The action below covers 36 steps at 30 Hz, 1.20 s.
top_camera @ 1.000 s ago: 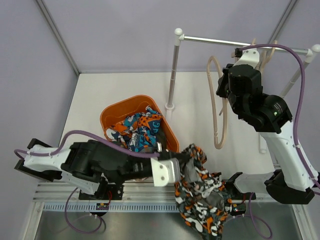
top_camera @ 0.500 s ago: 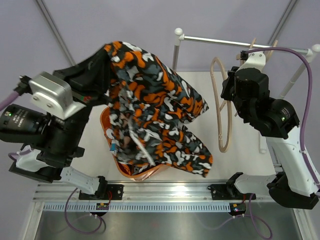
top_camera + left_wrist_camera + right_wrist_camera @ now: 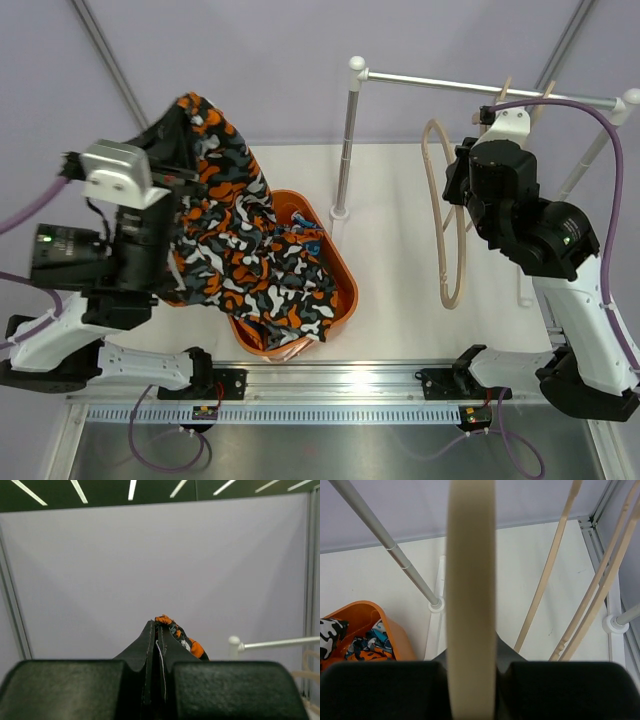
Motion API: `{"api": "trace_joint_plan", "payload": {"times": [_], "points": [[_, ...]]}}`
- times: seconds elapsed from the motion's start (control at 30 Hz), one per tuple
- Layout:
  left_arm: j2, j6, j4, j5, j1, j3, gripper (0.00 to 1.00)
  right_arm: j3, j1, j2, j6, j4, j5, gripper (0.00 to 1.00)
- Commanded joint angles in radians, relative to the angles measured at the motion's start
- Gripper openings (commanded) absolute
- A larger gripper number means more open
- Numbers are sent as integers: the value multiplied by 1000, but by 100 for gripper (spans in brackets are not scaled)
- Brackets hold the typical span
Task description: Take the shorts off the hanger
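The orange-black-white blotch shorts [image 3: 240,260] hang from my raised left gripper [image 3: 178,118] at the left. Their lower part drapes into the orange basket [image 3: 345,290]. In the left wrist view, that gripper [image 3: 157,626] is shut on a fold of the shorts [image 3: 180,636]. A bit of blue-orange swirl shorts [image 3: 308,226] shows inside the basket. At the right, under the rail, my right gripper [image 3: 458,188] is shut on the bare beige wooden hanger [image 3: 446,225]. The hanger [image 3: 470,570] runs straight up between the fingers [image 3: 512,657] of the right gripper [image 3: 471,652].
A white clothes rack [image 3: 450,84] spans the back right, with its post foot [image 3: 340,212] just behind the basket. More wooden hangers [image 3: 547,575] hang from the rail beside the held one. The frame walls enclose the white table [image 3: 400,270].
My left arm swung the blotch shorts from the front right edge up and over to the left, and they now trail into the basket. The right arm and hanger hardly moved.
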Motion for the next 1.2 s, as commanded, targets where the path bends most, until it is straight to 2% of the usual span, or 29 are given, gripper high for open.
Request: {"api": "trace_joint_plan", "payload": {"times": [0.0,0.1,0.17,0.2,0.23,0.37,0.4,0.47,0.5,0.6,0.7,0.77,0.8,0.83,0.9,0.93,1.03,1.07,1.17], "points": [[-17,-310,-113,20,71,-135,0,-33,9,-28,13,44,3,0],[-25,-483,-220,-1,105,-253,0,-70,9,-56,19,59,6,0],[2,-576,-318,-79,139,-304,0,-81,9,-65,26,59,3,0],[19,-717,-379,-101,160,-315,0,-84,9,-68,26,59,2,0],[51,-796,-510,-104,185,-337,0,-88,9,-76,28,59,-1,0],[102,-1248,-748,-86,325,-472,0,-119,9,-103,39,68,-15,0],[101,-1445,-789,-67,393,-509,0,-136,9,-116,40,70,-17,0],[64,-1609,-812,14,460,-612,0,-151,9,-128,45,71,-15,0],[49,-1745,-802,38,513,-728,0,-168,9,-140,46,73,-12,0],[4,-1950,-757,88,566,-923,0,-190,9,-162,51,70,-14,0],[38,-2082,-723,143,607,-1023,0,-202,9,-176,57,67,-18,0],[84,-2140,-682,230,662,-1060,0,-208,9,-180,60,67,-27,0],[142,-2179,-641,282,691,-1085,0,-210,9,-182,63,64,-27,0],[179,-2188,-528,406,719,-1139,0,-211,9,-183,69,58,-32,0],[269,-2222,-438,514,793,-1172,0,-219,9,-189,72,53,-37,0],[370,-2222,-370,583,806,-1166,0,-222,9,-192,75,53,-41,0],[554,-2194,-370,637,822,-1103,0,-233,9,-195,82,45,-58,0],[587,-2185,-377,641,822,-1059,6,-236,9,-194,82,42,-63,0],[648,-2179,-386,646,822,-1016,11,-245,9,-195,85,33,-67,0]]}}
